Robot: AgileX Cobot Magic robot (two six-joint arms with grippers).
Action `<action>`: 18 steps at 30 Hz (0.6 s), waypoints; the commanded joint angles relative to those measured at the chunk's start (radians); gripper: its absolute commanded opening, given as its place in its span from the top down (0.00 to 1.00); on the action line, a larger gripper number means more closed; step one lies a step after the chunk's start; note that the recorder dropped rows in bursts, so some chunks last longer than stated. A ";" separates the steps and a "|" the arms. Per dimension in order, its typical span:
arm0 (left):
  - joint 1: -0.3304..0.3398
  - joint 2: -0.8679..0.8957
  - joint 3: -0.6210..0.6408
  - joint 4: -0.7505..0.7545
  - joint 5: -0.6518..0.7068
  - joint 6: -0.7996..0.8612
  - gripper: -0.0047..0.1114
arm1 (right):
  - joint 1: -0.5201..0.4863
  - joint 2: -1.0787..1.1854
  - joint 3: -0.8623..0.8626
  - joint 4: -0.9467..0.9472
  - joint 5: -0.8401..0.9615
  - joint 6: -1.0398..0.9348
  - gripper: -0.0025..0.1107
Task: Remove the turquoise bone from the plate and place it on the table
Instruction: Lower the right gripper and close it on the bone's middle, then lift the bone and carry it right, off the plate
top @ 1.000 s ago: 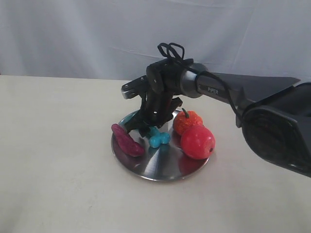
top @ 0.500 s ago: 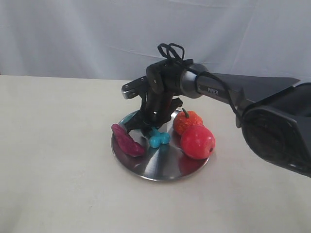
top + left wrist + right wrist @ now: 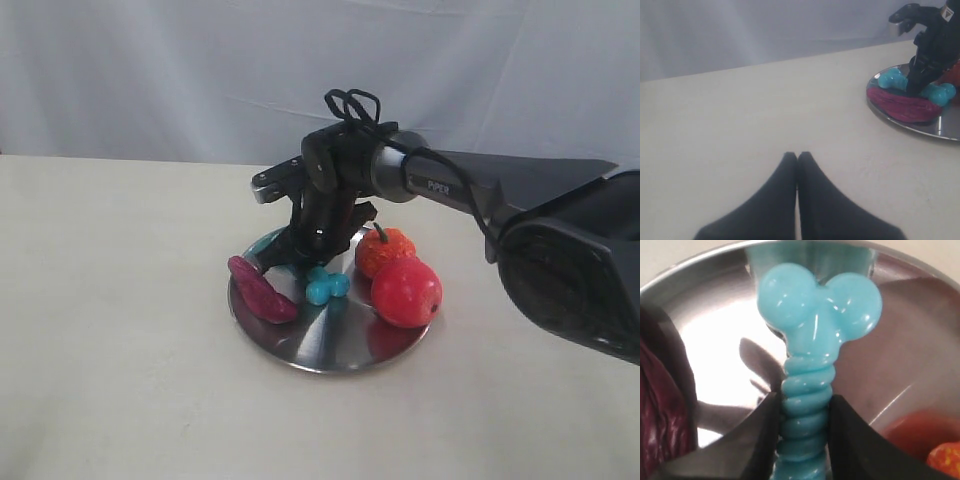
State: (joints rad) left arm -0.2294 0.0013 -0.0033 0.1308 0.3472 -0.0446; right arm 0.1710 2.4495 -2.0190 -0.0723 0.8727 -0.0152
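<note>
The turquoise bone (image 3: 327, 287) lies across the silver plate (image 3: 330, 345), one knobbed end showing below the right arm. My right gripper (image 3: 300, 256) reaches down onto the plate. In the right wrist view its two black fingers press both sides of the bone's ribbed shaft, so the right gripper (image 3: 802, 401) is shut on the bone (image 3: 817, 310), just over the plate (image 3: 715, 325). My left gripper (image 3: 797, 156) hovers over the cream table (image 3: 740, 115), shut and holding nothing, well away from the plate (image 3: 920, 131); it is out of the exterior view.
On the plate with the bone lie a dark purple sweet potato (image 3: 262, 292), a red apple (image 3: 406, 291) and an orange-red fruit with a stem (image 3: 383, 250). The apple and fruit sit close beside the right gripper. A white curtain hangs behind the table.
The right gripper has stayed in place over the plate and has just closed round the bone's shaft. The other objects on the plate have not moved.
</note>
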 commanded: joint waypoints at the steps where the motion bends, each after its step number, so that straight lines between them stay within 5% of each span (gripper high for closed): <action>1: -0.002 -0.001 0.003 0.001 -0.001 0.000 0.96 | -0.005 -0.003 -0.025 -0.008 -0.018 0.003 0.98; 18: -0.002 -0.001 0.003 0.001 -0.001 0.000 0.96 | -0.005 -0.201 -0.306 -0.008 0.348 0.072 0.98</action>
State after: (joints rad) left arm -0.2294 0.0013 -0.0033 0.1308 0.3472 -0.0446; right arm 0.1710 2.3066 -2.3133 -0.0723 1.2100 0.0316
